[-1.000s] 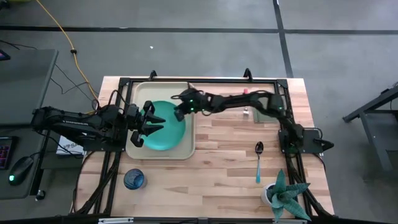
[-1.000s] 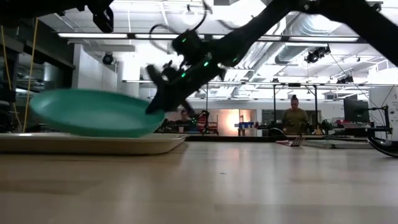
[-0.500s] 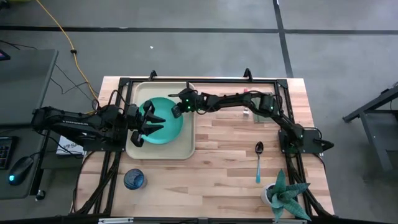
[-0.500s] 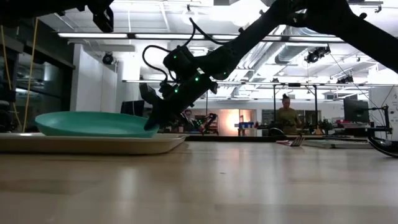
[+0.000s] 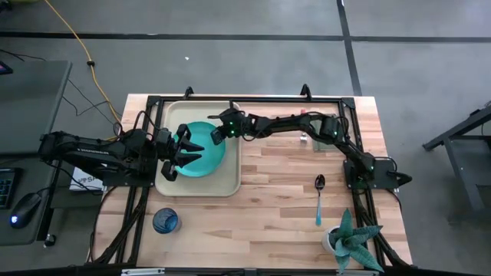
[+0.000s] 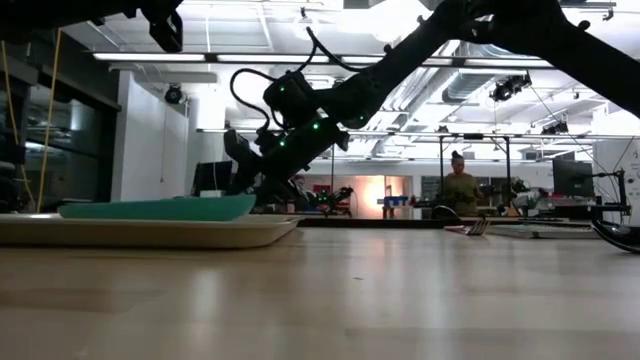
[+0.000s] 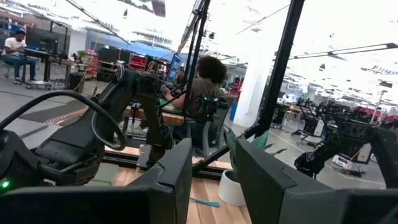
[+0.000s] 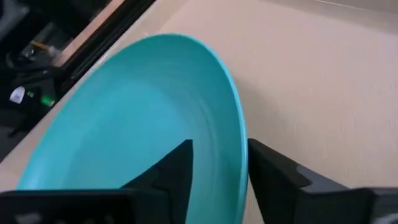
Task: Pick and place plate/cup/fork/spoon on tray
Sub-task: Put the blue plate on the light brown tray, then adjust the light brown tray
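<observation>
The turquoise plate (image 5: 203, 149) lies flat on the beige tray (image 5: 230, 184) at the table's far left; the low view shows the plate (image 6: 155, 208) level on the tray (image 6: 150, 232). My right gripper (image 5: 217, 134) is at the plate's right rim, open, with one finger on each side of that rim (image 8: 236, 124). My left gripper (image 5: 188, 153) hangs open above the plate's left side, with nothing between its fingers (image 7: 214, 180). The blue cup (image 5: 165, 221) stands near the table's front left. The spoon (image 5: 319, 201) lies on the right. The fork (image 5: 304, 113) lies partly under my right arm.
A potted plant (image 5: 349, 241) stands at the near right corner. Black frame rails run along the table's left, far and right sides. Bare wood lies between the tray and the spoon. People stand in the room beyond the table.
My right gripper has gone down and a little toward the table's far left with the plate. The plate was tilted and partly raised; it has settled flat on the tray. The gripper has opened and let go of the rim.
</observation>
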Available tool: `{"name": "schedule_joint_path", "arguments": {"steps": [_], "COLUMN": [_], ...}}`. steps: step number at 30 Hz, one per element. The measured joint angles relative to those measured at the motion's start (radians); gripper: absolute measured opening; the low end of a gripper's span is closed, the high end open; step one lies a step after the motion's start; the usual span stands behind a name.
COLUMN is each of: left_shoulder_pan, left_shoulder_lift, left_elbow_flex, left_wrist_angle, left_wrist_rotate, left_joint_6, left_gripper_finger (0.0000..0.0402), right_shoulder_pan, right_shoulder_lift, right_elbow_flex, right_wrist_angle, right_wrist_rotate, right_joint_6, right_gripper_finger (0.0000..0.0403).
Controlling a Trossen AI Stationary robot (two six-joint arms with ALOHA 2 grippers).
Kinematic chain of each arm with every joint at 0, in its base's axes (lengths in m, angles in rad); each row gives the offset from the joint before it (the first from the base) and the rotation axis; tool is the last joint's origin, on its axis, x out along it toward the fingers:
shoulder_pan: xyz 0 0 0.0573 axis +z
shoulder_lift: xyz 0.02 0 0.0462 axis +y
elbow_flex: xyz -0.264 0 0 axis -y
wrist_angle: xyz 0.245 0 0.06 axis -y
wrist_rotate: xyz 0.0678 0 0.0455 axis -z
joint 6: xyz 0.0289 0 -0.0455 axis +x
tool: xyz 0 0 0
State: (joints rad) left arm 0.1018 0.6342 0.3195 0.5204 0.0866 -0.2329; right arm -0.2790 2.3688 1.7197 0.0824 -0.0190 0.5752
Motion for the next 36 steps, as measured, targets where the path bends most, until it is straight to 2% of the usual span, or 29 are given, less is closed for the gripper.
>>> {"name": "schedule_joint_path", "arguments": {"steps": [4, 11, 14, 18, 22, 26, 30, 32, 36], "left_shoulder_pan": [0.0, 0.0, 0.0, 0.0, 0.0, 0.0, 0.0, 0.0, 0.0], "left_shoulder_lift": [0.0, 0.0, 0.0, 0.0, 0.0, 0.0, 0.0, 0.0, 0.0], "left_elbow_flex": [0.0, 0.0, 0.0, 0.0, 0.0, 0.0, 0.0, 0.0, 0.0], "left_wrist_angle": [-0.007, -0.011, -0.018, -0.031, -0.03, -0.03, -0.03, -0.026, 0.0], "left_wrist_rotate": [0.0, 0.0, 0.0, 0.0, 0.0, 0.0, 0.0, 0.0, -0.001], "left_joint_6": [0.0, 0.0, 0.0, 0.0, 0.0, 0.0, 0.0, 0.0, 0.0], "left_gripper_finger": [0.0106, 0.0106, 0.0106, 0.0106, 0.0106, 0.0106, 0.0106, 0.0106, 0.0106], "right_shoulder_pan": [0.0, -0.007, -0.007, 0.038, 0.122, 0.217, 0.294, 0.326, 0.371], "right_shoulder_lift": [-0.04, -0.115, -0.174, -0.203, -0.203, -0.24, -0.37, -0.436, -0.496], "right_elbow_flex": [0.0, -0.001, 0.0, 0.0, -0.004, -0.132, -0.364, -0.499, -0.688], "right_wrist_angle": [-0.063, -0.255, -0.396, -0.654, -0.778, -0.712, -0.493, -0.287, 0.189], "right_wrist_rotate": [-0.005, 0.053, 0.078, 0.166, 0.211, 0.23, 0.277, 0.248, 0.191], "right_joint_6": [-0.048, -0.132, -0.219, -0.326, -0.394, -0.408, -0.355, -0.326, -0.259], "right_gripper_finger": [0.0163, 0.0165, 0.0165, 0.0165, 0.0153, 0.0109, 0.0034, 0.0009, 0.0011]}}
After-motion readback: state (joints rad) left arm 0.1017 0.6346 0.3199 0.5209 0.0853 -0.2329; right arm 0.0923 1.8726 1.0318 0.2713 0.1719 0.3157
